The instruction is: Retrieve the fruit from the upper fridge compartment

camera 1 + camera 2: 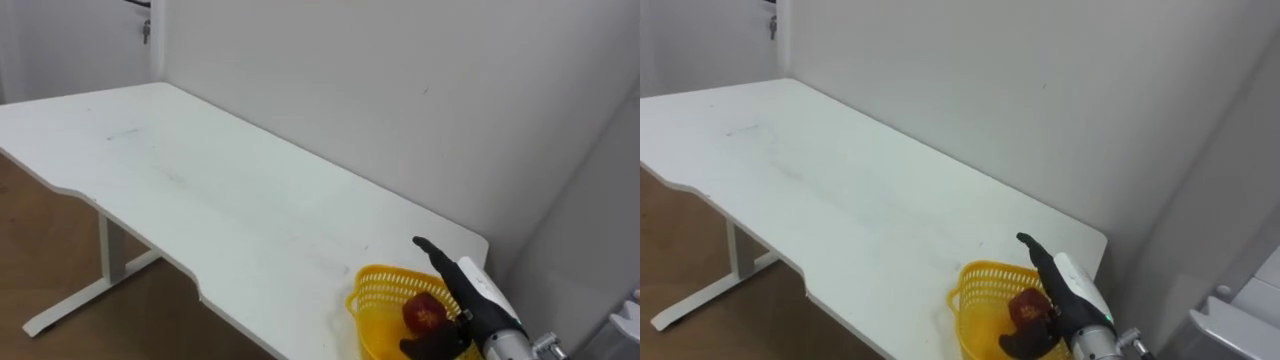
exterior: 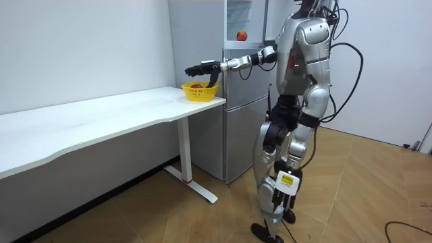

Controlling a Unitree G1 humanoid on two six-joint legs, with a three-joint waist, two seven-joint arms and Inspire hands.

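- Currently I see the task's thing, a small round red fruit with a glossy skin that looks like an apple, low inside a yellow basket.
- The basket is a bright yellow openwork bowl with a slatted wall, and the fruit shows inside it, around the middle.
- It stands on the near right end of a long white table, close to the corner and to the plain pale wall behind.
- My right hand reaches in from the lower right and hangs over the basket, its white back turned up.
- Its dark fingers stretch out straight past the basket's far rim and hold nothing, so the hand is spread wide.
- The thumb hangs down beside the fruit; I cannot tell whether it touches it.
- From the room view, the robot stands upright on the wooden floor, beside the table's end, right arm held out level.
- A grey fridge stands just behind the table's end, and a second small red round thing shows at its upper part.
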